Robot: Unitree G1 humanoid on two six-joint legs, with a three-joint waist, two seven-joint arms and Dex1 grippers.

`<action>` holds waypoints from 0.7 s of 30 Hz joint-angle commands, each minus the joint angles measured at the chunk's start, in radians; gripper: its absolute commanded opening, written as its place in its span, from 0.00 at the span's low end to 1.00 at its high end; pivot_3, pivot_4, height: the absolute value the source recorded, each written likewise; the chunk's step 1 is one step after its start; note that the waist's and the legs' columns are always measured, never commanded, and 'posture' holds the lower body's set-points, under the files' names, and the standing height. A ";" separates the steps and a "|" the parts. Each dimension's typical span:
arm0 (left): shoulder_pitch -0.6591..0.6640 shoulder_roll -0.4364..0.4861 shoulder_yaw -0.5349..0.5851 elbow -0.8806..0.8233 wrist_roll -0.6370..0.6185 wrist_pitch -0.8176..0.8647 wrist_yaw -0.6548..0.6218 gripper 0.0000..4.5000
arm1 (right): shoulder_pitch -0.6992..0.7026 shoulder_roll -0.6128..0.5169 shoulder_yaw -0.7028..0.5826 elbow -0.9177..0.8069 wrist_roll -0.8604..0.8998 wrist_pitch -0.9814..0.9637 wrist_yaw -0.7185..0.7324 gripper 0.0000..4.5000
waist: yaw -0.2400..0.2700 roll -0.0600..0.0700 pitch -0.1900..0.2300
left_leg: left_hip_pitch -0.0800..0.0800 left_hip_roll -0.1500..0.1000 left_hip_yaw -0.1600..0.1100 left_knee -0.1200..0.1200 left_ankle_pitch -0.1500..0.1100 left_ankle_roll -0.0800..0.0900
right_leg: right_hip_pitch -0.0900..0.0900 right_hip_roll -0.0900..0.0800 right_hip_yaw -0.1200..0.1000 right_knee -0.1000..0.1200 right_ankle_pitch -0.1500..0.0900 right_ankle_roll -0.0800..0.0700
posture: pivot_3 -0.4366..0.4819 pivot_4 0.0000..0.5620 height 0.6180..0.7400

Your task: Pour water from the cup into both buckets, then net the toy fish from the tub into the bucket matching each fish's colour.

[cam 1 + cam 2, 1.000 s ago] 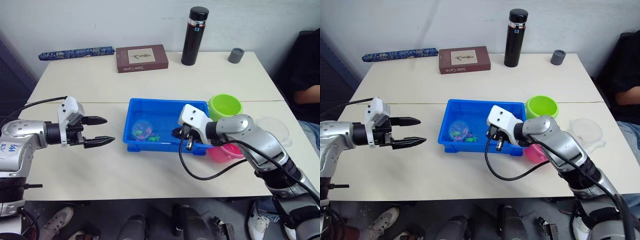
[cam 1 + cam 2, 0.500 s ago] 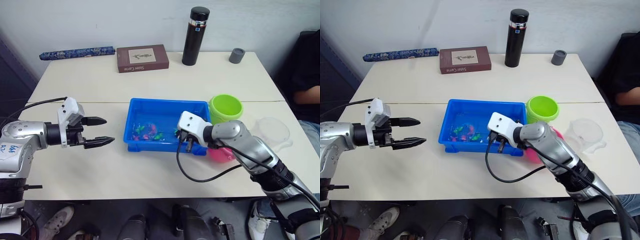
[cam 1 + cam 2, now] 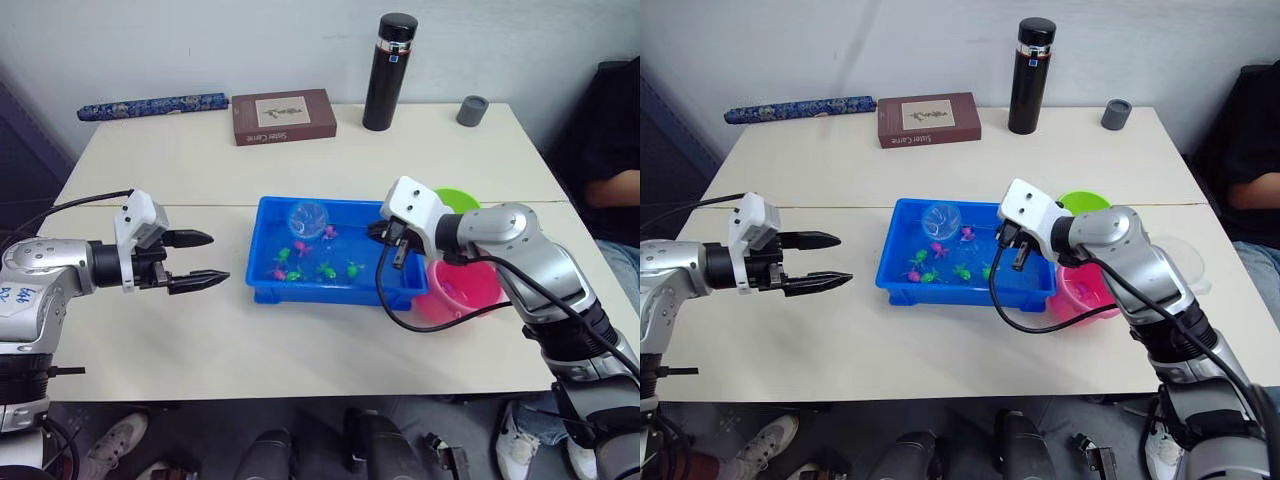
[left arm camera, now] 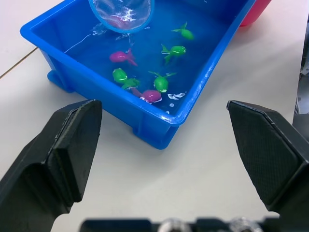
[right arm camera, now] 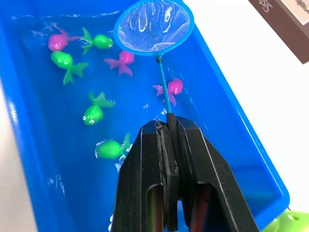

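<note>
The blue tub [image 3: 322,291] sits mid-table with water and several toy fish, green [image 5: 92,114] and pink [image 5: 121,59], loose in it. My right gripper [image 5: 169,128] is shut on the thin dark handle of the net [image 3: 307,215]. It hovers over the tub's right end, and the light-blue hoop [image 5: 153,25] hangs above the far side, its mesh looking empty. The green bucket [image 3: 462,200] and the pink bucket [image 3: 466,291] stand just right of the tub, partly behind my right arm. The clear cup [image 3: 1188,262] is mostly hidden behind that arm. My left gripper [image 3: 218,258] stands open left of the tub.
Along the table's far edge stand a black flask [image 3: 390,70], a brown book [image 3: 284,116], a grey cap [image 3: 472,110] and a blue patterned roll [image 3: 150,104]. A person [image 3: 615,150] sits at the right side.
My right gripper has risen and shifted right, lifting the net hoop from among the fish to the tub's far side. The fish have spread out. The left arm has stayed put.
</note>
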 commanded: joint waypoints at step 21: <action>0.018 0.027 0.039 -0.044 -0.019 0.007 0.006 0.99 | 0.008 -0.111 0.022 -0.010 -0.070 0.200 0.037 0.00 | 0.000 0.000 0.000 | 0.000 0.000 0.000 0.000 0.000 0.000 | 0.000 0.000 0.000 0.000 0.000 0.000 | 0.48 0.27 0.99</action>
